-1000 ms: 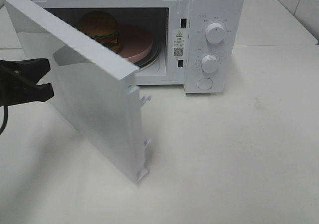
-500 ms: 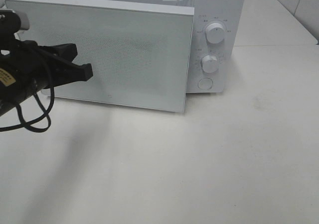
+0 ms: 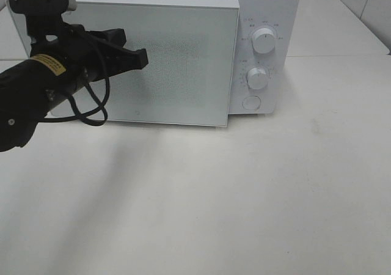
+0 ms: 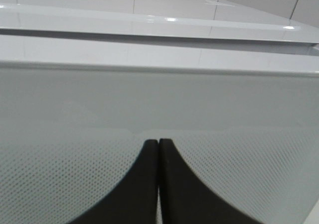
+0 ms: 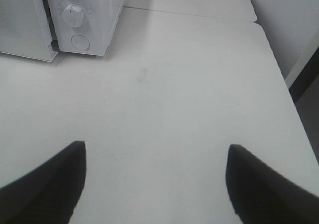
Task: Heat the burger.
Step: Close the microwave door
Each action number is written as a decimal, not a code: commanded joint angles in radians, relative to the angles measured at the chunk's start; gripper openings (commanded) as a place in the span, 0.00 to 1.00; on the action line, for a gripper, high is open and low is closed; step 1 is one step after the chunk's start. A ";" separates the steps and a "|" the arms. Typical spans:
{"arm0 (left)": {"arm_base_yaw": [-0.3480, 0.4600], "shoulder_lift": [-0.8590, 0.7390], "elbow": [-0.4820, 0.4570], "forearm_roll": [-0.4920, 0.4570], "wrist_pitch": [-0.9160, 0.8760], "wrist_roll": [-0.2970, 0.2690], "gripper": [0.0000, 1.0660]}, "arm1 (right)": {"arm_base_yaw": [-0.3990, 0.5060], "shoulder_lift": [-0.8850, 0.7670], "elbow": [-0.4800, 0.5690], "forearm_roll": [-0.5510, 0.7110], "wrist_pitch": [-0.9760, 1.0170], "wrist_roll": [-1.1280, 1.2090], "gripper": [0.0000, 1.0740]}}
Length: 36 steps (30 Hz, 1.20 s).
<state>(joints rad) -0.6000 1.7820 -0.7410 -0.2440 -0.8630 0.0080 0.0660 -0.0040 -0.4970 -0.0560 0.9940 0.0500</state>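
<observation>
Though the burger cannot be seen behind the door (image 3: 177,61) of the white microwave (image 3: 267,12), which stands almost shut, the left claw (image 3: 144,57), closed and empty, meets the door's mesh pane, and the right claw (image 5: 155,148) hangs open over the counter (image 5: 174,84).

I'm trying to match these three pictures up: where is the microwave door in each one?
Overhead: the microwave door fills the upper left, almost closed.
Left wrist: the door fills nearly the whole picture, close up.
Right wrist: only a corner shows, beside the lower dial.
Shared landmark: the lower dial, in the overhead and right wrist views only.
</observation>
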 commanded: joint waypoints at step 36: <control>-0.083 0.207 -0.373 -0.093 0.114 -0.008 0.00 | -0.006 -0.026 -0.001 -0.006 0.001 0.008 0.70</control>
<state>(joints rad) -0.7100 1.9780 -1.0710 -0.2520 -0.7110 0.0000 0.0660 -0.0040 -0.4970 -0.0590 0.9940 0.0580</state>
